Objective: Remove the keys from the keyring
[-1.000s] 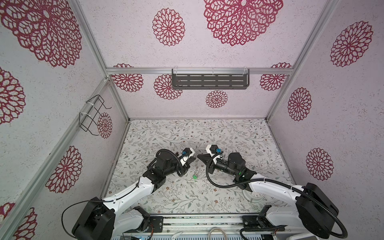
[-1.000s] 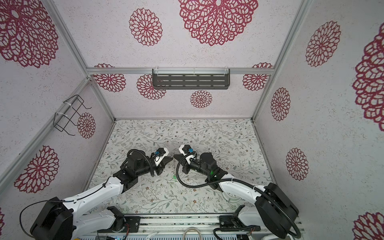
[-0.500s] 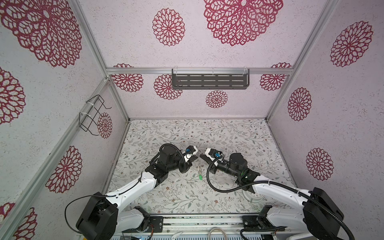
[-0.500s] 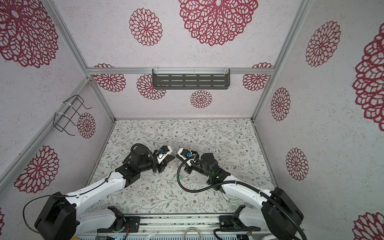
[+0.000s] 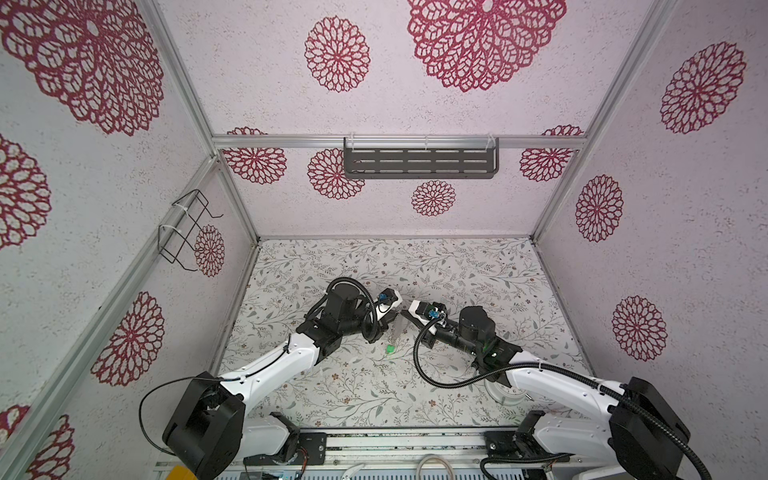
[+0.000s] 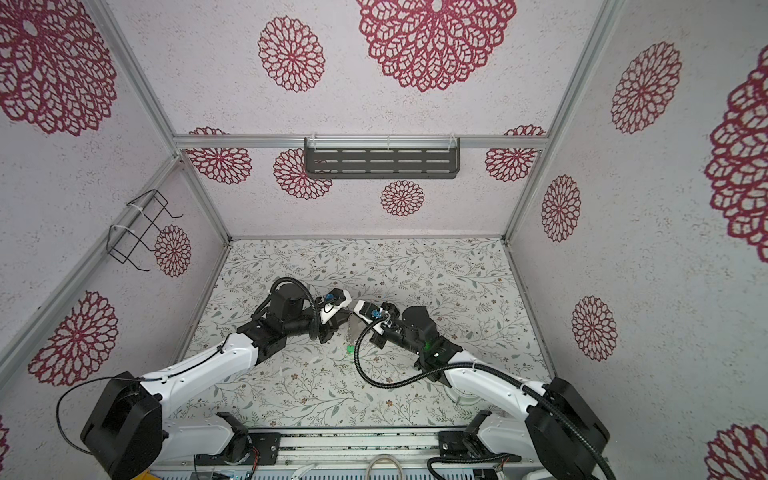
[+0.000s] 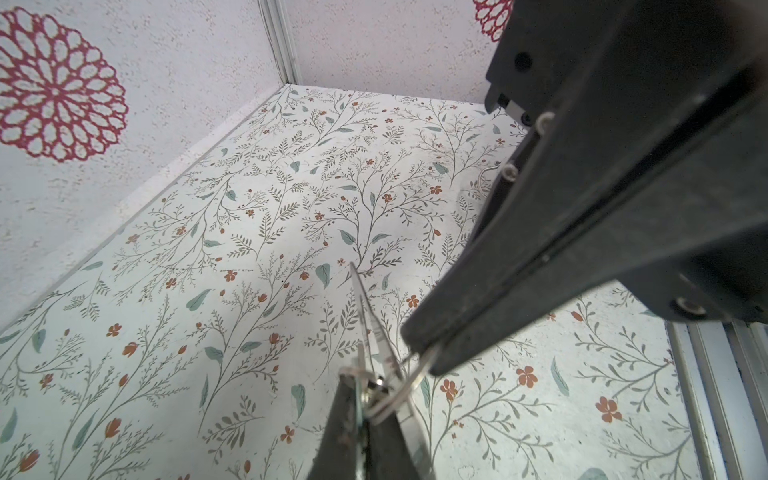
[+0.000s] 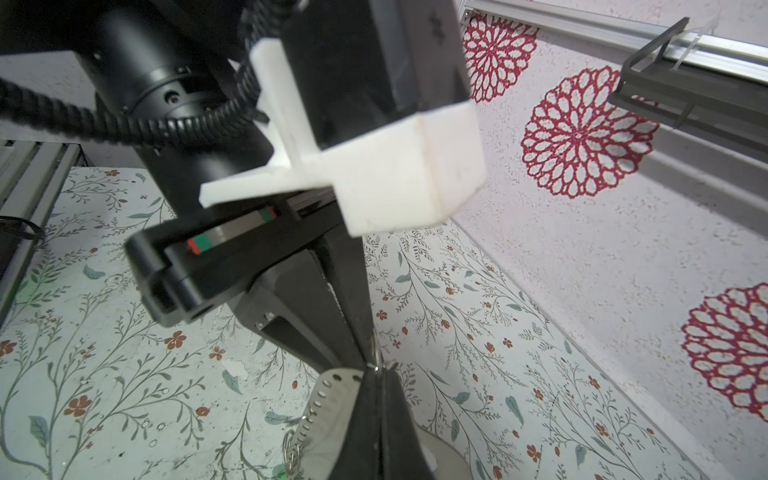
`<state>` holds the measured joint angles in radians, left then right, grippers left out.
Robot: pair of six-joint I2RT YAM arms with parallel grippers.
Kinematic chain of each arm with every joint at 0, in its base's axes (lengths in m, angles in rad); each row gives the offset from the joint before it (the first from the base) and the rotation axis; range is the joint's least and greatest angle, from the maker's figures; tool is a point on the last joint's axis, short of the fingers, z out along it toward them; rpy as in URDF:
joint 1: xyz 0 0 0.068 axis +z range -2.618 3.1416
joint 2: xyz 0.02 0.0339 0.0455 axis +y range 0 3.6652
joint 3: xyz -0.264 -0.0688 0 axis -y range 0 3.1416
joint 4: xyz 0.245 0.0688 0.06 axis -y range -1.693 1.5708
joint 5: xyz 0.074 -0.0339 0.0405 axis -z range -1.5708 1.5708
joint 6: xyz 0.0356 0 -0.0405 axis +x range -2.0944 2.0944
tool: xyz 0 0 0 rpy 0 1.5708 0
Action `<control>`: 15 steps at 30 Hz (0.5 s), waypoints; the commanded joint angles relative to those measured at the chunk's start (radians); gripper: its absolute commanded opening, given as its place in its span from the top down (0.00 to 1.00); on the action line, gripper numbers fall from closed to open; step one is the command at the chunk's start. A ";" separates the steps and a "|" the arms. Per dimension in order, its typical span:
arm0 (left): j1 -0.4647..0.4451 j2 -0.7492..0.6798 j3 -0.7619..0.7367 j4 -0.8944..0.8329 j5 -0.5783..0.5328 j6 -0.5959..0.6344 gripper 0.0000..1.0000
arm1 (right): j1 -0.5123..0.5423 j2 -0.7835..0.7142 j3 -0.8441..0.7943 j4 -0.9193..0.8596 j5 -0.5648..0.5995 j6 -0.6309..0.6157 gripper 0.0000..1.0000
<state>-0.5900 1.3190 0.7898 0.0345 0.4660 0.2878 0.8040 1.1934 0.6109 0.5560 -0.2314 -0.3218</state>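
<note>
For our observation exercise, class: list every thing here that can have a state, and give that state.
left claw: shut on the keyring.
right claw: shut on a thin metal loop.
keyring: held up off the table.
green-tagged key: hanging under the keyring, not removed.
alarm clock: on the table, half hidden by the right arm.

Over the middle of the table (image 5: 332, 399) the left gripper (image 5: 391, 319) and right gripper (image 5: 405, 312) meet tip to tip, the keyring (image 5: 397, 329) hanging just below between them. A key (image 5: 390, 350) shows just in front of it; a clock (image 5: 498, 397) lies on the table under the right arm, to the front right.
</note>
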 commanded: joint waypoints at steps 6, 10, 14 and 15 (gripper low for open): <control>0.019 0.006 0.045 -0.086 0.005 0.069 1.00 | -0.065 -0.048 -0.021 0.103 -0.124 0.121 1.00; 0.025 0.004 0.067 -0.116 0.005 0.097 1.00 | -0.099 -0.027 -0.032 0.165 -0.206 0.204 1.00; 0.033 -0.003 0.072 -0.129 0.009 0.110 1.00 | -0.113 -0.009 -0.042 0.230 -0.257 0.264 1.00; 0.033 -0.003 0.075 -0.135 0.013 0.115 1.00 | -0.117 -0.005 -0.045 0.247 -0.266 0.278 1.00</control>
<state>-0.5751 1.3201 0.8516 -0.0555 0.4782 0.3717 0.6975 1.1927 0.5621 0.6582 -0.4183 -0.1276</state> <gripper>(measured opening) 0.062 0.050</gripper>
